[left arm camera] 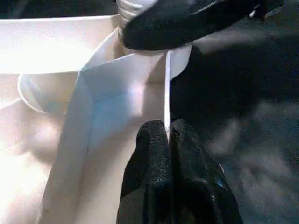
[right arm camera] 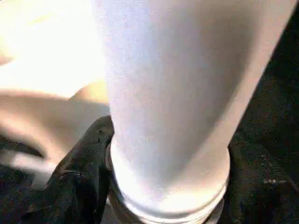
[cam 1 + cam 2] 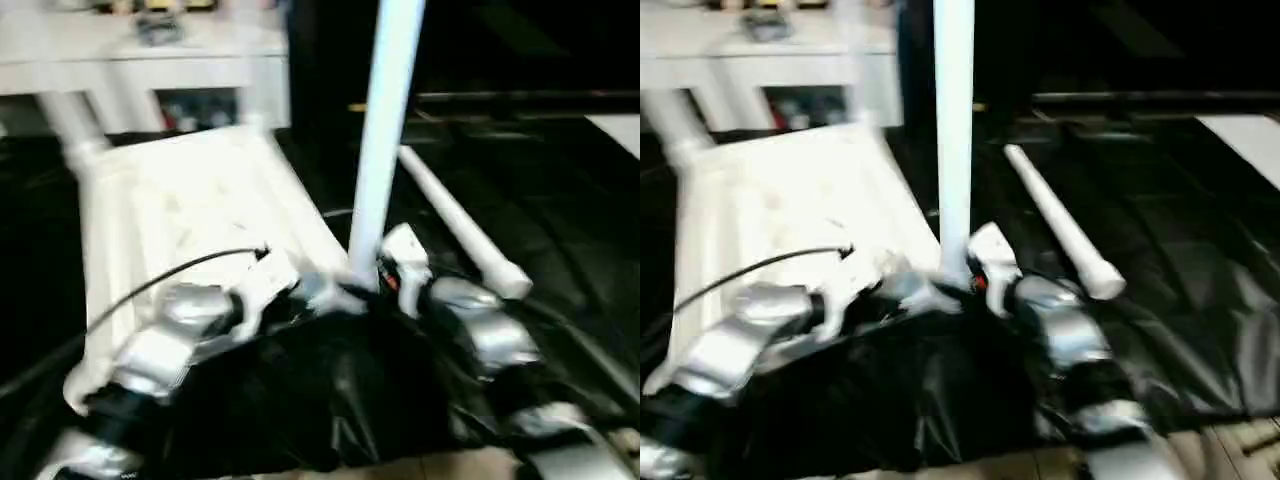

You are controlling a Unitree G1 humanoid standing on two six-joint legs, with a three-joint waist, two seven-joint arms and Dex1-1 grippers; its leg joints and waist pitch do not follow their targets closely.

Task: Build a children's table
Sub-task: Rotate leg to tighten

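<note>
The white tabletop (image 3: 190,215) is seen lying upside down on black sheeting (image 3: 330,400), its ribbed underside facing up. At its near corner, an upright leg (image 3: 385,130) is stood on end, with its lower end at the corner socket.

The right tool (image 3: 385,275) is placed at the base of this upright leg. In the right wrist view, one black finger (image 2: 81,172) is seen pressed against the leg's threaded collar, with the leg (image 2: 182,93) rising directly ahead of the tool; the tool is closed around the leg's base.

The left tool (image 1: 168,140) is set just beside the right tool, on the tabletop's side of the leg. In the left wrist view its two fingers (image 1: 152,163) are seen pressed together on a thin white rib (image 1: 167,93) of the tabletop, which is pinched between them.

A loose leg (image 3: 1055,220) is seen lying flat on the sheeting beyond and to the outside of the right tool. Another leg (image 3: 70,125) is seen standing in the far corner of the tabletop, well beyond the left tool. A white cabinet (image 3: 130,50) is seen behind the tabletop.
</note>
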